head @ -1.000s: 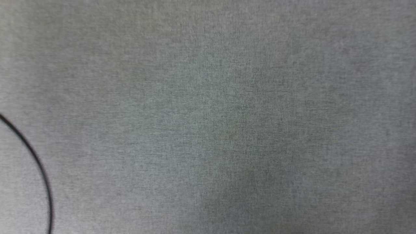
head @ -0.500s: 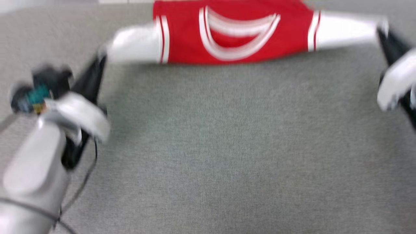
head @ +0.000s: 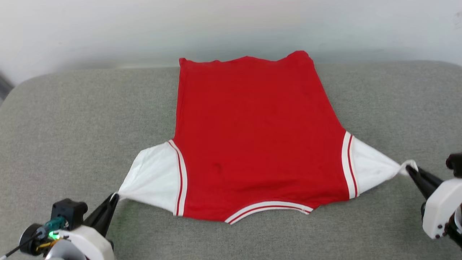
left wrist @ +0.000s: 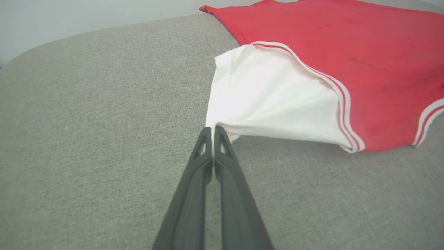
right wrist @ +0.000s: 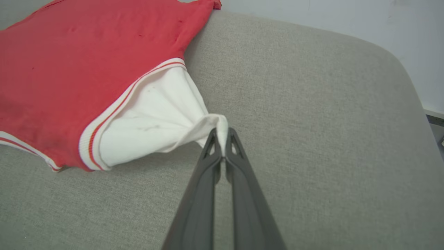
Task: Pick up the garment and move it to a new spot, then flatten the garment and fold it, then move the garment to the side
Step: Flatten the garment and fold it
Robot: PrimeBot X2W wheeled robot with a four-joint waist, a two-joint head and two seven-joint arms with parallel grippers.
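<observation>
Our left pincer (head: 114, 198) sits at the lower left of the head view. Its two dark fingers (left wrist: 194, 184) are pressed together and point up and inward, with the tips clamped on a white sleeve tip of the garment (head: 252, 137). Our right pincer (head: 408, 168) reaches in from the lower right, its fingers likewise closed and nipping the opposite sleeve tip. Our white wrist housings (head: 438, 209) sit low at either side, and our arms are spread wide apart.
</observation>
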